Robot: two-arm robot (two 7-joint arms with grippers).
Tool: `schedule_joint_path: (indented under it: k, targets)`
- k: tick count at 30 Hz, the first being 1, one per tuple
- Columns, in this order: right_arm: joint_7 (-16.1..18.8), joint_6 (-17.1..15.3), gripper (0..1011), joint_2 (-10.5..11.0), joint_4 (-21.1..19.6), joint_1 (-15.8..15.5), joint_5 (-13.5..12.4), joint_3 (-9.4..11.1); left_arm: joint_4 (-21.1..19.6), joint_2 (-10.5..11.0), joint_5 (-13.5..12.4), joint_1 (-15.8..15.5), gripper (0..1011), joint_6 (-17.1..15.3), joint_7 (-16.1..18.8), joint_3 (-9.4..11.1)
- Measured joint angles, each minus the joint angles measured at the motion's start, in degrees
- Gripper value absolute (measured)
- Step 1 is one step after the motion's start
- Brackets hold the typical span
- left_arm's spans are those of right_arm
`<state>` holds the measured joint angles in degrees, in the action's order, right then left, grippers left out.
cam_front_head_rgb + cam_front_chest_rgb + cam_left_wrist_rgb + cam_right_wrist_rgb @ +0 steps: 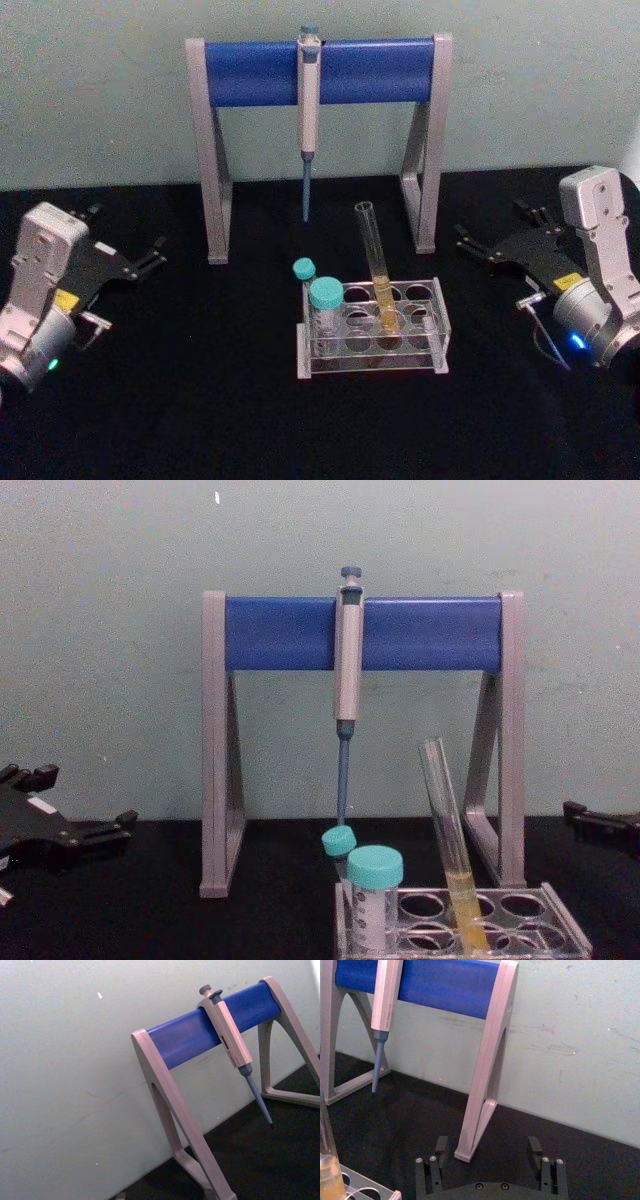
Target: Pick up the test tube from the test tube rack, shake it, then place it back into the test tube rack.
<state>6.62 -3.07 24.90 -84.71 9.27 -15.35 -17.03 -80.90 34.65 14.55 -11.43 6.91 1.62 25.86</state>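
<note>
Your right gripper (500, 243) rests low over the black table (180, 400) on the right, fingers spread wide and holding nothing, pointed toward the right leg of the pipette stand (318, 70). Your left gripper (125, 243) sits out to the left, well apart from the rack, its fingers also apart and empty. Between them, near the table's middle, the test tube rack (372, 325) stands in front of the stand. The test tube (375, 262) leans in a middle hole, mouth tilted left, yellow liquid at its bottom. Two teal-capped tubes (325, 305) stand at the rack's left end, and a pipette (308, 110) hangs from the stand's blue bar.
</note>
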Motion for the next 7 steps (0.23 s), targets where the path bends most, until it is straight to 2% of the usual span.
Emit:
schedule_joint_path:
  k: [7]
  targets:
    - [0.0,0.0,1000,0.0,0.0,0.0,0.0,0.0,0.0,0.0,0.0,0.0,1001,0.0,0.0,0.0]
